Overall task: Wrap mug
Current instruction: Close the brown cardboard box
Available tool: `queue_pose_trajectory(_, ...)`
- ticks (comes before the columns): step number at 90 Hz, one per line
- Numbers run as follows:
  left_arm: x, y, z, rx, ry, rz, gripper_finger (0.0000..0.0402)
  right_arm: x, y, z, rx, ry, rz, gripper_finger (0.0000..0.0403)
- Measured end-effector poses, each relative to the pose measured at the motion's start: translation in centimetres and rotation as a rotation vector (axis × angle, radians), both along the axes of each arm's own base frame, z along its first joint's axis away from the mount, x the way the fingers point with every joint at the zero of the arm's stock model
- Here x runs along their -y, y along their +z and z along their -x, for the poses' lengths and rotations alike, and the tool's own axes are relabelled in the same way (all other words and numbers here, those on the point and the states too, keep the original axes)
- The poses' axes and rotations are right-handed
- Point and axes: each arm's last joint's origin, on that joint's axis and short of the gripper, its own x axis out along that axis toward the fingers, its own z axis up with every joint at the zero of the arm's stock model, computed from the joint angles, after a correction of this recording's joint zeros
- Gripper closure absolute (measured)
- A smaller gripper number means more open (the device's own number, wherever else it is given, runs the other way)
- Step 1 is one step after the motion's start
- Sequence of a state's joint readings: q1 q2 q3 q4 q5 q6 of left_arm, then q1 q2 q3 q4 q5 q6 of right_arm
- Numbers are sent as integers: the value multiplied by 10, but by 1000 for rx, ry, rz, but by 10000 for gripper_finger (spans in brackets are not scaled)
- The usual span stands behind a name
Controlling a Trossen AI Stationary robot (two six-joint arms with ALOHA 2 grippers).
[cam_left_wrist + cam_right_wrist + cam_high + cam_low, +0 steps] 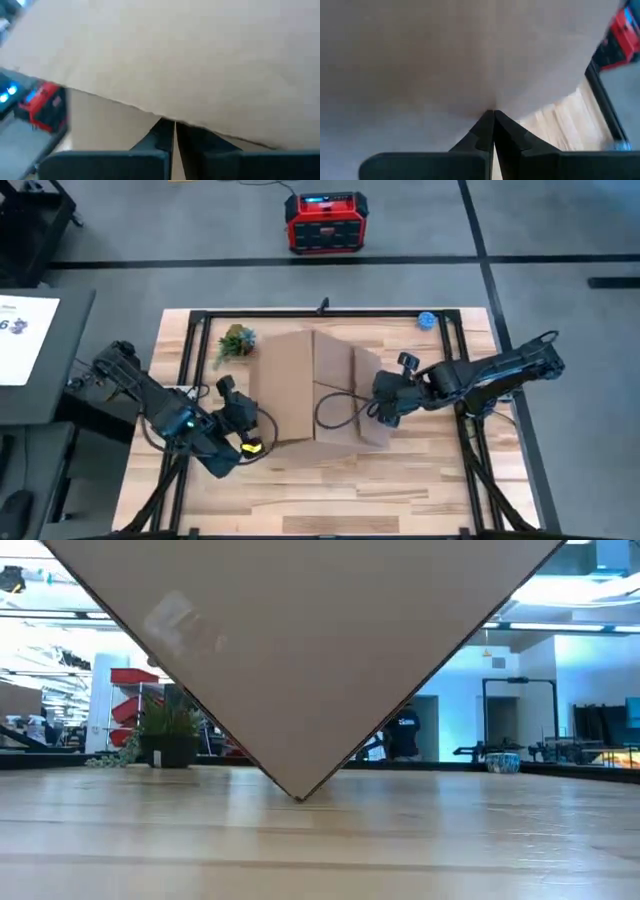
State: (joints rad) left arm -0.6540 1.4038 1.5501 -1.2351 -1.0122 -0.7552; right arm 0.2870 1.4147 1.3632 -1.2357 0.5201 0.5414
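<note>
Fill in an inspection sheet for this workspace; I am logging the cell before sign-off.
Surface: wooden table, bare planks along the near edge.
Job's things: brown wrapping paper lifted and folded over mid-table; no mug visible.
Clutter: small potted plant and blue object near the far edge.
Grippers: left end effector pinching the paper's near left edge; right end effector pinching its right side.
Cables: black cable looping over the paper by the right arm.
Surroundings: red power unit on the floor; person standing far back in the low view.
</note>
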Motion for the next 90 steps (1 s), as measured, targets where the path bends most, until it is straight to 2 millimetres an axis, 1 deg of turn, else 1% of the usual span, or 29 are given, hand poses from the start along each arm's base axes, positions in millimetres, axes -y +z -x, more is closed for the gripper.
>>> queue_pose_trajectory(11, -1, 9, -2, 20, -10, -4, 402, -3, -1, 8, -42, -25, 17, 403)
queue_pose_trajectory(27, 2, 14, -8, 50, -42, -13, 402, -12, 0, 9, -20, 4, 20, 403)
queue_pose_trajectory(40, 3, 18, -10, 65, -64, -15, 402, -13, 1, 9, -13, 9, 25, 403)
queue_pose_trajectory(57, 8, 34, -4, 108, -94, 17, 402, -14, 2, 5, 25, 17, 24, 403)
queue_pose_trajectory(73, 8, 52, 2, 155, -111, 26, 402, -17, 5, -3, 98, 58, 10, 403)
queue_pose_trajectory(83, 7, 54, 2, 162, -94, 4, 402, -20, 7, -10, 156, 94, -1, 403)
queue_pose_trajectory(90, 5, 51, -1, 156, -79, -6, 402, -21, 9, -14, 197, 119, -9, 403)
